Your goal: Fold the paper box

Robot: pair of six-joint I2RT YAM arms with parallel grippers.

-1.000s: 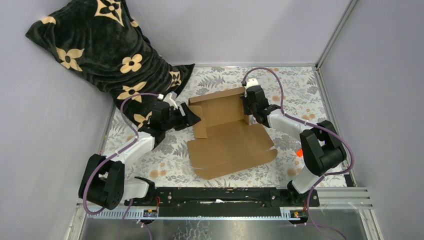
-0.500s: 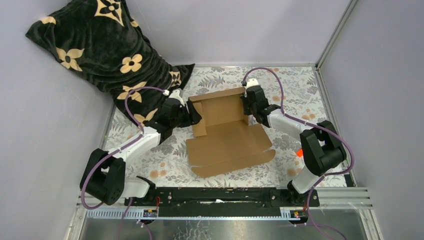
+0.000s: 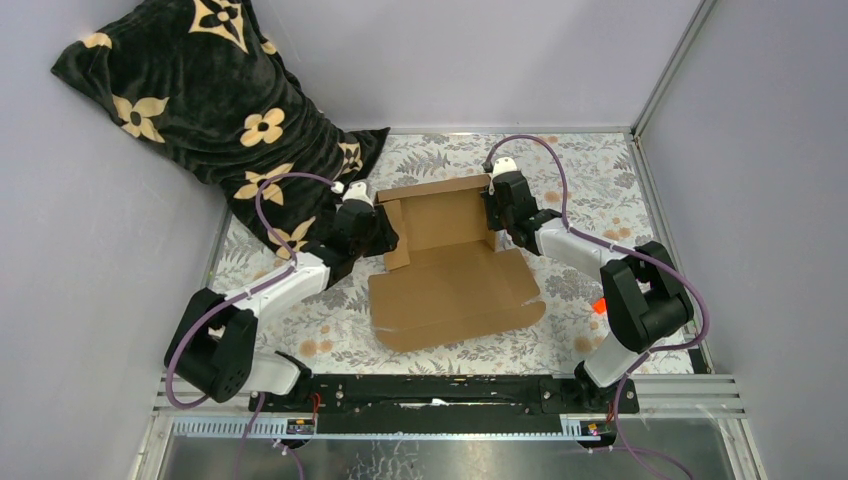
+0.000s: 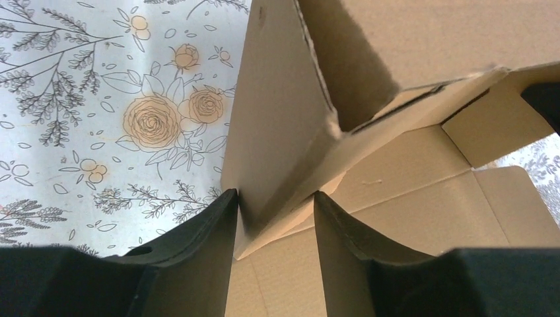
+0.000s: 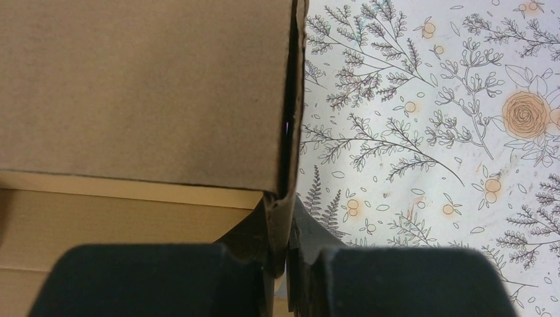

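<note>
paper box (image 3: 450, 280): laid mid-tabletop (image 3: 600, 180), far and side walls raised | left gripper (image 4: 275, 198): jaws held half-spread astride left wall | right gripper (image 5: 288, 224): clamped onto right wall

Seen from above, the light is bright and even and comes from overhead. The plain brown cardboard box (image 3: 455, 285) lays only a thin, soft shadow on the white flowery bench (image 3: 600, 190). The black cloth with tan flowers (image 3: 190, 90) looks very dark. The shiny metal strip (image 3: 450, 455) at the bottom has a little glare. Up close, the left pincer's black fingers (image 4: 191, 257) are dark and blurry, and shadow fills the box fold. The right pincer's black fingers (image 5: 165, 277) are a dark blur, but the bench flowers look sharp.
</note>
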